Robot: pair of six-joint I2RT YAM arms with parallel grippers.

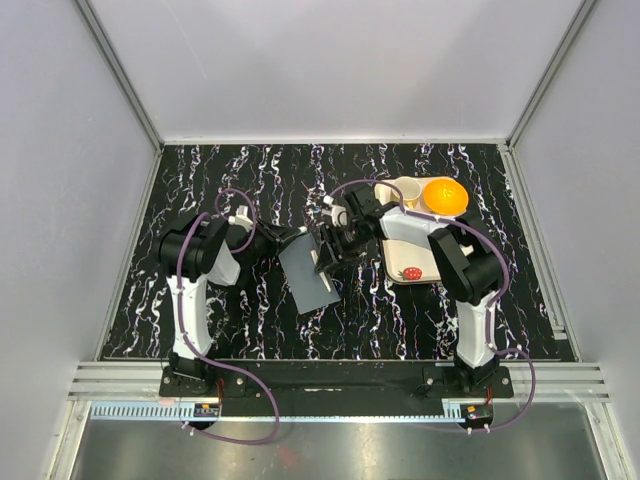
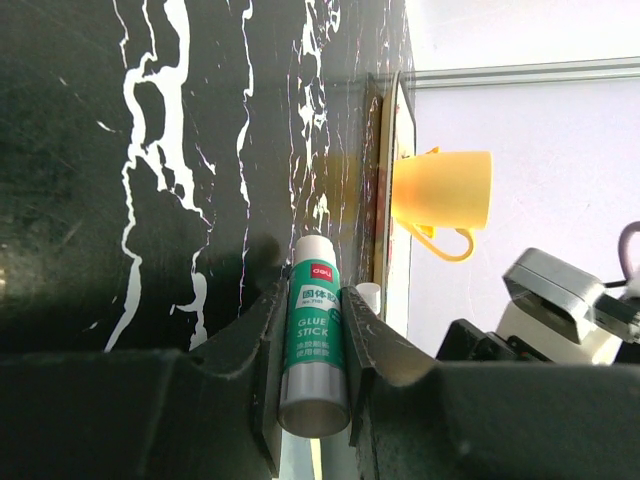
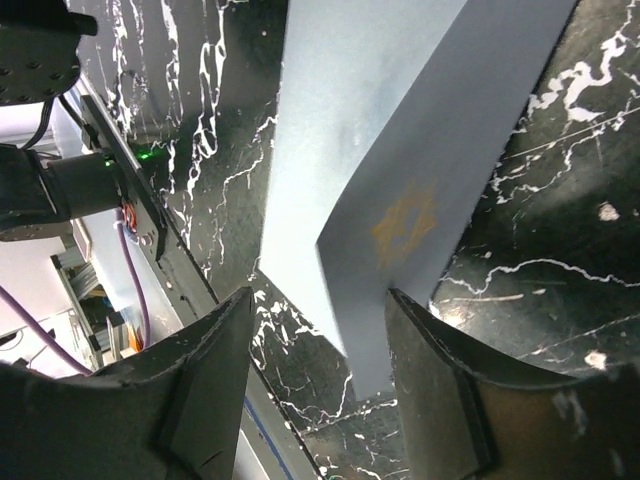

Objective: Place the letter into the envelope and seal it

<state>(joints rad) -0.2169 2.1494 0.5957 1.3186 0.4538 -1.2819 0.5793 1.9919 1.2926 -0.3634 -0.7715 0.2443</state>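
Two arms are seen at the near edge of the black desk. One grey envelope is found near the middle of the desk, between the two grippers. Whether it lies flat or is lifted cannot be told. In the right wrist view its flap is seen folded up a little, and one small tan mark is seen on it.

The left gripper is closed on one glue stick. The stick is pinched from both sides by the fingers. It is white and green, and its flat end is turned to the camera.

The right gripper is partly open. One corner of the envelope is seen between its two fingers, but the paper is not pinched by them.

One cream tray with a strawberry on it is found on the right side of the desk. Two cups are seen at its far end: one yellow cup and one cream cup. The yellow cup is also seen from the left wrist, with one handle on its side.
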